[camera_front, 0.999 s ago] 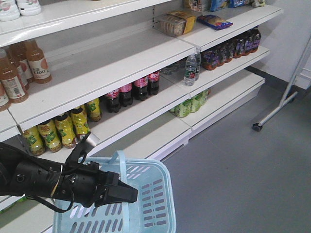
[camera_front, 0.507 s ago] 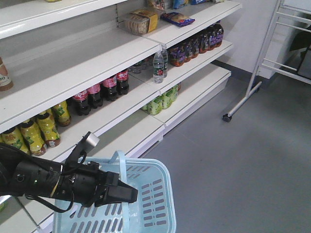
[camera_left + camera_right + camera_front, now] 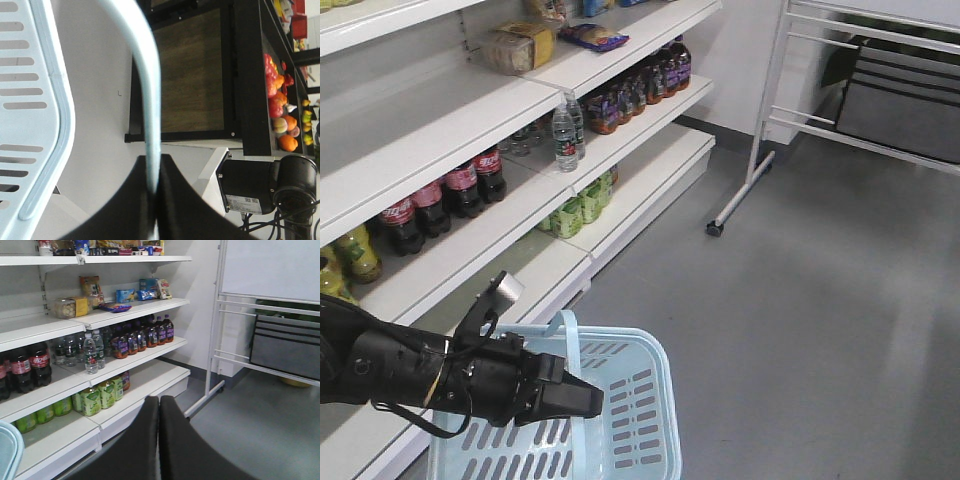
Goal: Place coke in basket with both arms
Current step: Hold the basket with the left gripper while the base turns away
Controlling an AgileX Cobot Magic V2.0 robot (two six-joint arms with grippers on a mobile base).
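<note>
Shelves (image 3: pixel 440 145) slid leftward, left pincer (image 3: pixel 588 400) clamping basket handle (image 3: pixel 569 345), right pincer (image 3: pixel 159 402) together, wrist-view only

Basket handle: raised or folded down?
Raised. The handle arcs above the basket rim, clamped in the left gripper.

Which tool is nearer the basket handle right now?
Left. The left tool is shut on the basket handle. The right tool is shut and empty, facing the shelves, with only the basket rim at its view's lower-left corner.
</note>
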